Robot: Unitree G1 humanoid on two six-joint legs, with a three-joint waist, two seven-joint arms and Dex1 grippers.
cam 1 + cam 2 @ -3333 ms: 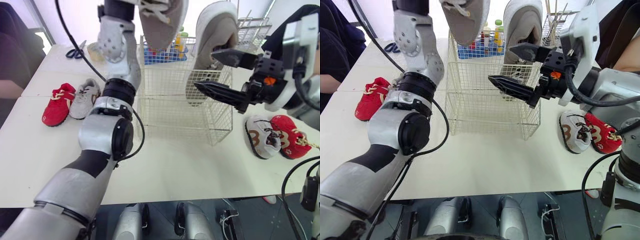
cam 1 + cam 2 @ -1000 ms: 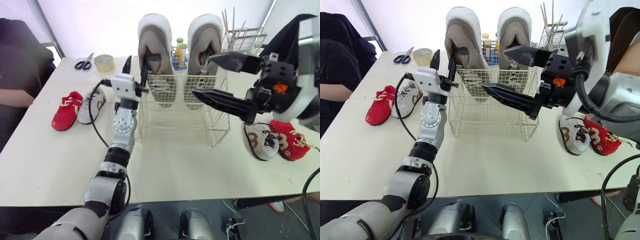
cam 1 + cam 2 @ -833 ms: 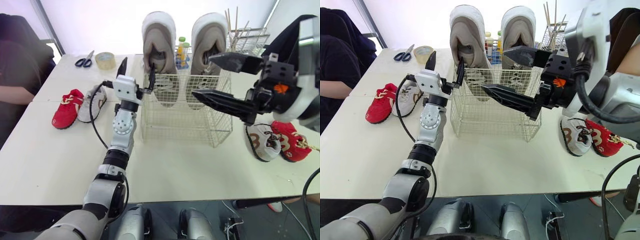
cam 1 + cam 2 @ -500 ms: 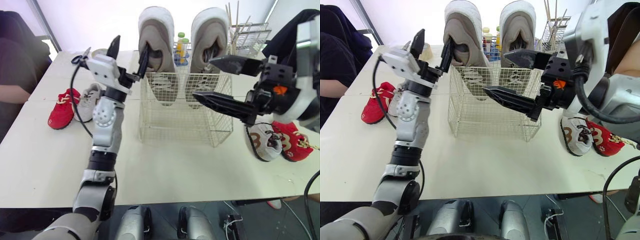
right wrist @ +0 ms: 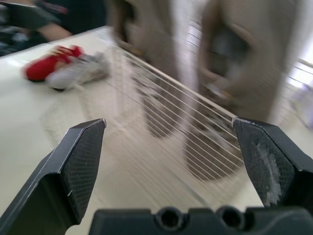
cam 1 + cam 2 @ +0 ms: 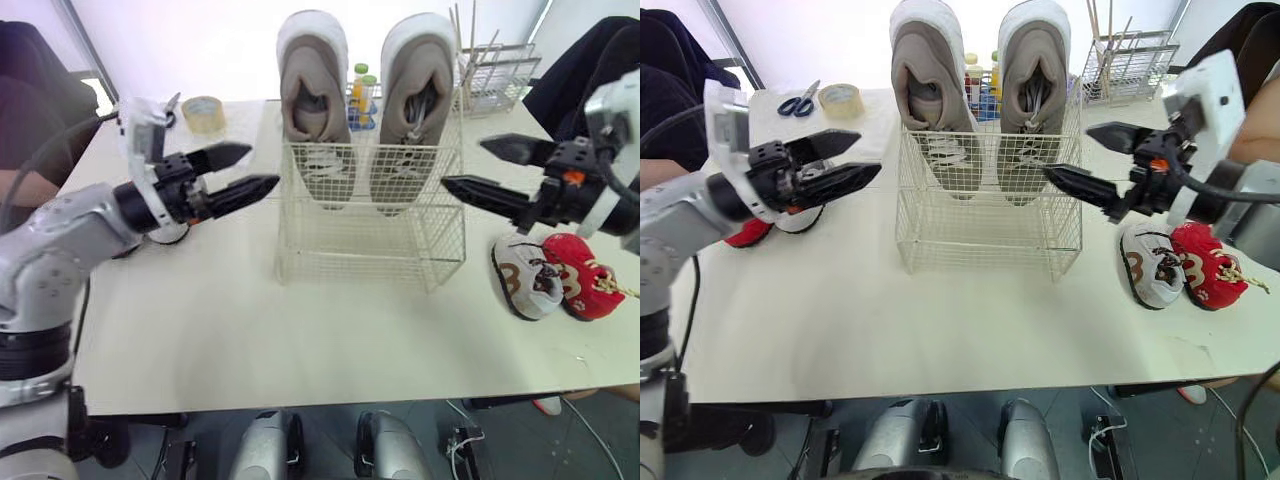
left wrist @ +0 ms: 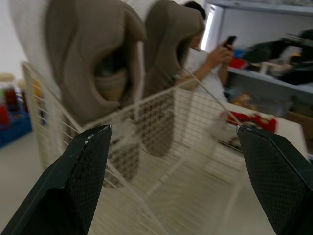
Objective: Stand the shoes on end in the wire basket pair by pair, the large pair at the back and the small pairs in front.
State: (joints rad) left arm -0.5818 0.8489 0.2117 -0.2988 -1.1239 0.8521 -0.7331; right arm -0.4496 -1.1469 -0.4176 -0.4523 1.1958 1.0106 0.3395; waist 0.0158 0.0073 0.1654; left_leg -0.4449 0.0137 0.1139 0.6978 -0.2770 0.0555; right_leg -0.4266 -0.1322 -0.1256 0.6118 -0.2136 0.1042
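- Wire basket stands mid-table, with the two large shoes upright on end along its back wall; the front half holds nothing.
- The right gripper hangs by the basket's right side, fingers apart and holding nothing, tips aimed at the basket.
- A white shoe and a red shoe lie touching near the table's right edge, below that gripper's wrist. Their long axes run roughly from far edge to near edge.
- The left gripper hovers off the basket's left side, also spread and holding nothing.
- The other small pair, one red and one grey, lies near the left edge, beyond the left arm.
- Judged from this, each arm is nearer its own side's pair. The right gripper must turn away from the basket and drop to reach the white shoe.
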